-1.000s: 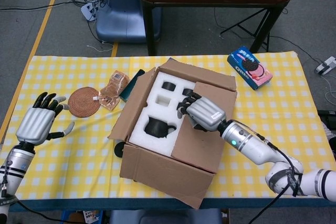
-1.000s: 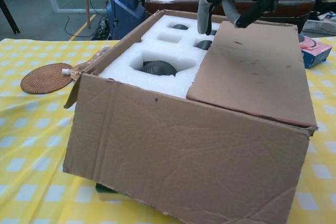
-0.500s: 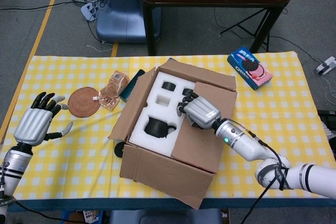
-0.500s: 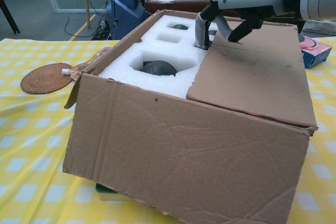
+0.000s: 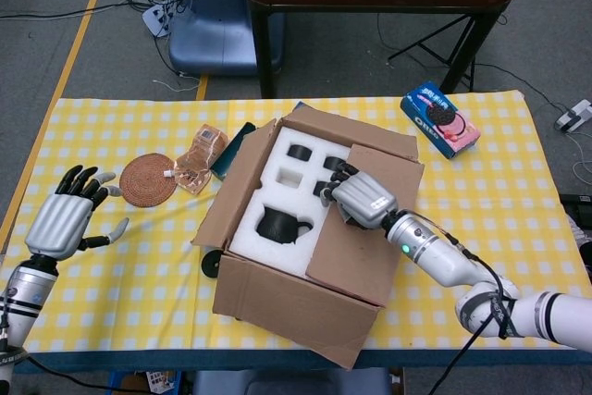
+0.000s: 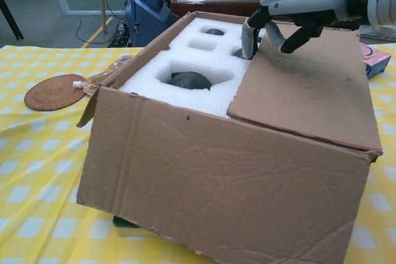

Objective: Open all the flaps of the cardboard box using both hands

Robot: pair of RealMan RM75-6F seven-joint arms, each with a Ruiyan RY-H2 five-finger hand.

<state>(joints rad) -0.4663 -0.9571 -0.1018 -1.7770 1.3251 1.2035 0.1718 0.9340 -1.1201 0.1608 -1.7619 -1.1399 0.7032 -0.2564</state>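
The cardboard box [image 5: 305, 256] sits mid-counter, its last closed flap [image 5: 365, 228] under the right robot hand [image 5: 356, 196], fingers curled over its inner edge; the left robot hand [image 5: 65, 219] hovers spread, well apart.

closed flap [image 5: 365, 228] over white foam [image 5: 277, 205], left half uncovered

Brown cardboard box [image 5: 305, 307], white foam insert [image 5: 277, 201], dark teapot [image 5: 280, 225]. Yellow-white checked tablecloth [image 5: 499, 191]. Blue-pink cookie pack [image 5: 440, 118] at 2 o'clock, brown woven coaster [image 5: 148, 179] at 9.
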